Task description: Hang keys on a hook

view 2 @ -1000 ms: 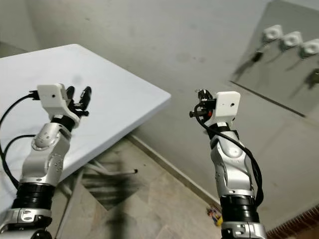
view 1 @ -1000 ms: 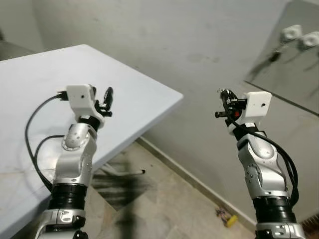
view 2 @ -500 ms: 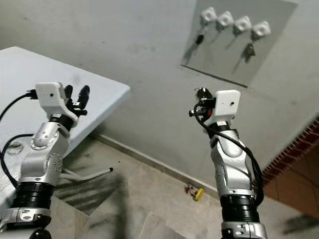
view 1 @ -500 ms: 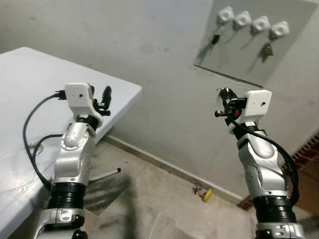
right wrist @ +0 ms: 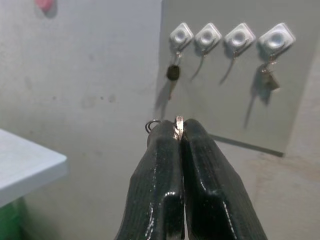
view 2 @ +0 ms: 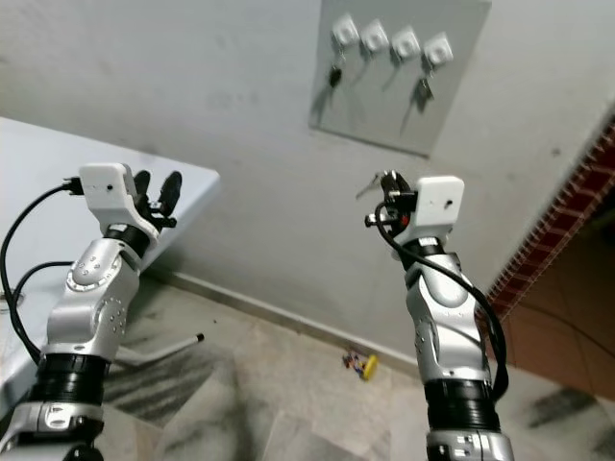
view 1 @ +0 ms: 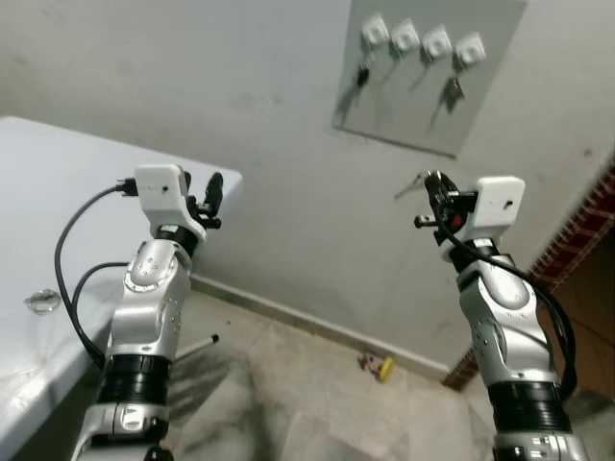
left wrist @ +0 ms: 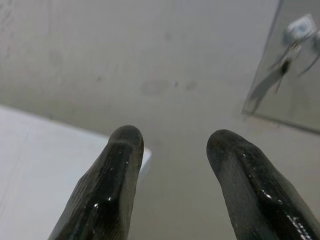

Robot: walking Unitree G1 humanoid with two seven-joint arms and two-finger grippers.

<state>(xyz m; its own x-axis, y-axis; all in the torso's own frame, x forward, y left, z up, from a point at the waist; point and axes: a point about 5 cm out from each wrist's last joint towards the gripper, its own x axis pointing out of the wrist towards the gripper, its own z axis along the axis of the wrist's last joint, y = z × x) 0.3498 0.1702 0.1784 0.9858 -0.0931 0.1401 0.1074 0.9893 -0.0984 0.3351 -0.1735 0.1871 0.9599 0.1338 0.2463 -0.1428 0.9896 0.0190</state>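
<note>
The keys point(right wrist: 176, 126) sit pinched at the very tips of the right gripper point(right wrist: 179, 131), whose two black fingers are pressed together on them, with a small ring poking out to one side and a sliver of metal showing between the fingertips. That gripper is raised in front of the wall on the right of the scene, well short of a grey panel point(view 1: 428, 72) mounted higher up and further away. Across the top of the panel runs a row of four white hooks point(right wrist: 233, 38); the leftmost carries a dark-headed key point(right wrist: 172, 73) and the rightmost carries another small key point(right wrist: 270, 80), while the two middle hooks cast only shadows. The left gripper point(left wrist: 172, 145) is held up on the left, its fingers spread apart with nothing between them, pointing at the bare wall near the corner of a white table point(view 1: 58, 221). A small metal thing point(view 1: 42, 301), too small to make out, lies on the near part of the table. On the tiled floor by the foot of the wall lies a small yellow object point(view 1: 384, 368).
</note>
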